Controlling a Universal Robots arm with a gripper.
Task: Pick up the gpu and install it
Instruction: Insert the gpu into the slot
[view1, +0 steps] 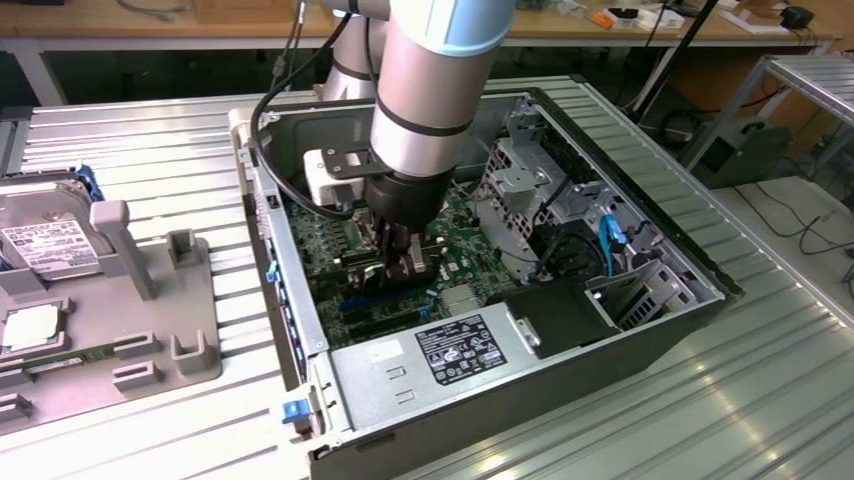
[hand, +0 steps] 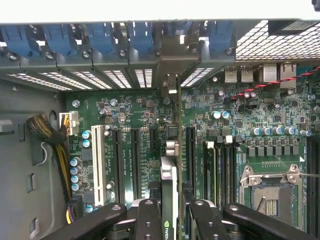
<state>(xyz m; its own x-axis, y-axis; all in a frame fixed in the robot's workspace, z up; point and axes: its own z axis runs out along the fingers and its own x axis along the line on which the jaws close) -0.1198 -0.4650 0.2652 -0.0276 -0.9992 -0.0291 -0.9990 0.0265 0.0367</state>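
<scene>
- Down inside the open computer case (view1: 641, 330), the gripper (hand: 170, 212) has its black fingers (hand: 148, 220) pinched on the gpu (hand: 169, 170), holding it edge-on over the green motherboard (hand: 240, 135).
- The card reads as a thin strip here, pale metal along the edge, running toward the rear bracket slots (hand: 150, 75).
- A white slot (hand: 97, 165) and black slots sit just beside it.
- Yellow-black cable bundle (hand: 50, 140) hugs the case wall; silver power supply (view1: 427, 360) sits near the arm.
- A hard drive (view1: 47, 245) rests on a grey tray (view1: 160, 320) outside the case.
</scene>
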